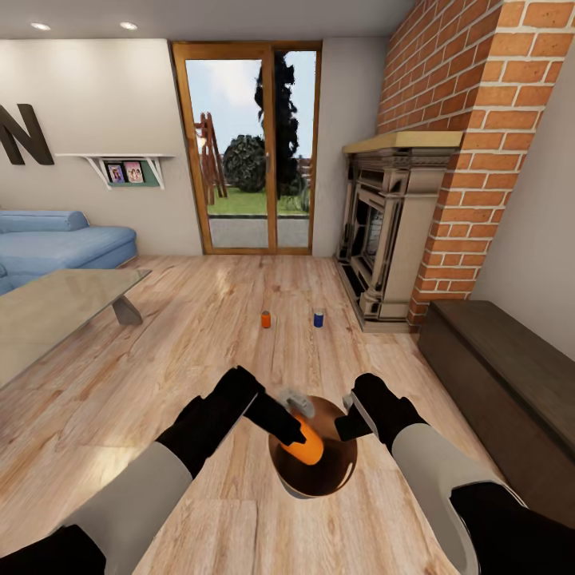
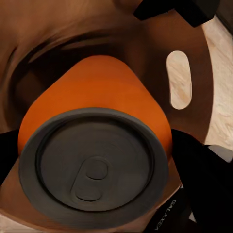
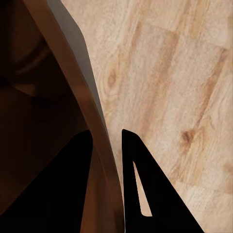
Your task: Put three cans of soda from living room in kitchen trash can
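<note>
While your left gripper [image 1: 297, 423] holds an orange soda can [image 1: 307, 447] clamped over the brown-orange mouth of the trash can [image 1: 339, 477], your right gripper [image 1: 348, 409] is closed on the bin's rim [image 3: 99, 145], one finger inside and one outside. Release too near the wall and the can could strike the rim and roll across the wood floor [image 1: 200, 335]. Another orange can [image 1: 266, 319] and a blue can [image 1: 319, 319] stand upright near the fireplace [image 1: 383, 239].

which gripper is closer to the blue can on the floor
Right. The right gripper grips the bin rim, on the blue can's side. The left gripper holds an orange can over the bin, slightly farther away.
</note>
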Tool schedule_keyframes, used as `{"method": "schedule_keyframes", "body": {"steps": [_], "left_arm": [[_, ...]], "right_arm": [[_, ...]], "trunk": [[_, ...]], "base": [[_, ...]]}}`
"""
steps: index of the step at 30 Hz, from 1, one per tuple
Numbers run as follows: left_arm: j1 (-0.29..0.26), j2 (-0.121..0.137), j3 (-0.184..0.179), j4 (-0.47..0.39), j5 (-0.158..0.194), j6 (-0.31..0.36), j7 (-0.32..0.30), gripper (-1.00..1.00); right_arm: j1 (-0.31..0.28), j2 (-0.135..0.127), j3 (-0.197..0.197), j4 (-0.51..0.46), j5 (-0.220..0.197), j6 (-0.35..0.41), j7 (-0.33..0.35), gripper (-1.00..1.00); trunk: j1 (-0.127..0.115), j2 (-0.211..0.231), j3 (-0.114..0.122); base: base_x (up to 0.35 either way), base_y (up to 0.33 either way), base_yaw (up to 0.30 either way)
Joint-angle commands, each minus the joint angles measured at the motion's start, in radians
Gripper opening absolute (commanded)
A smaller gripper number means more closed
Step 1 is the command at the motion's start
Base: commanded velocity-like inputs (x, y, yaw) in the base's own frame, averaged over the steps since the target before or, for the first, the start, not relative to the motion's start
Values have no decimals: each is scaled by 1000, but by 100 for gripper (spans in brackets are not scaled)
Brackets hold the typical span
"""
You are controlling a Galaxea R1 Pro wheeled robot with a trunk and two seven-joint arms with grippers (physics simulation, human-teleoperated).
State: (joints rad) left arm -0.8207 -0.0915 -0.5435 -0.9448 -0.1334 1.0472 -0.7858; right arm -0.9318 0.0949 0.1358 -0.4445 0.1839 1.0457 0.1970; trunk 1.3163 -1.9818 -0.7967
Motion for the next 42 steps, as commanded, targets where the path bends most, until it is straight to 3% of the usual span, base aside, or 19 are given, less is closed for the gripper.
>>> {"method": "schedule_keyframes", "body": {"steps": [1,16,33,42], "left_arm": [[0,-3,-2,8,0,0,6,-100],[0,-15,-4,46,0,0,48,-100],[2,-32,-18,102,2,0,149,-100],[2,-33,-19,104,2,0,163,-100]], "right_arm": [[-1,0,-2,0,-23,1,4,-100],[-1,24,-1,-2,-21,1,2,-100],[-1,26,-1,0,-21,1,2,-100],[-1,26,-1,0,-21,1,2,-100]], "trunk": [[0,0,0],[0,0,0],[0,0,0],[0,0,0]], "base": [[0,0,0],[0,0,0],[0,0,0],[0,0,0]]}}
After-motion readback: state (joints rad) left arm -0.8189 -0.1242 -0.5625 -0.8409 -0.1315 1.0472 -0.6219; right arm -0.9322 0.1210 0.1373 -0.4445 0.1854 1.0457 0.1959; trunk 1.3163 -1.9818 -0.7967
